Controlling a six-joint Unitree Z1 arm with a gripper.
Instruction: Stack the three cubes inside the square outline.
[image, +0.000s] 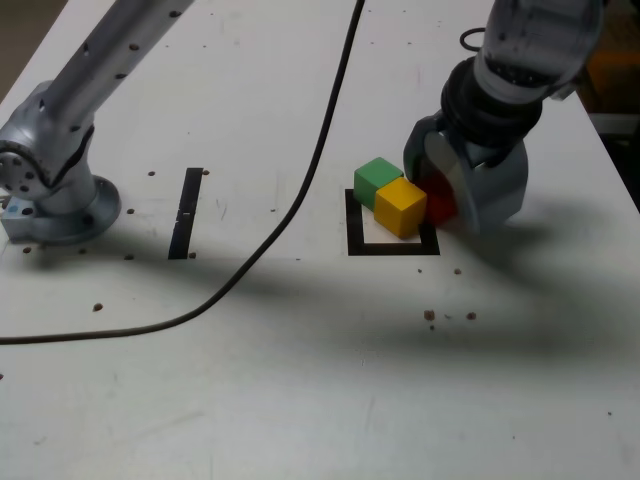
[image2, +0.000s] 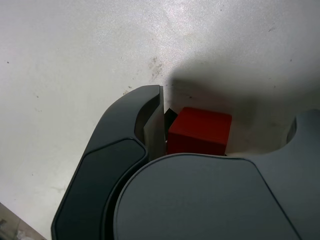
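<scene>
In the exterior view the square outline (image: 390, 247) of black tape lies right of the table's middle. The yellow cube (image: 401, 205) rests inside it. Touching it, the green cube (image: 378, 180) sits over the outline's far left corner. The red cube (image: 438, 203) stands at the outline's right edge, half hidden by my gripper (image: 442, 205). My gripper is lowered over it. The wrist view shows the red cube (image2: 200, 131) between the jaws of my gripper (image2: 227, 125). One finger (image2: 150, 107) stands just beside the cube and the other is farther off, so the gripper is open.
A straight black tape strip (image: 186, 212) lies at the exterior view's left, near the arm's base (image: 55, 190). A black cable (image: 300, 200) curves across the table from the top to the left edge, passing left of the cubes. Small dark specks dot the white tabletop.
</scene>
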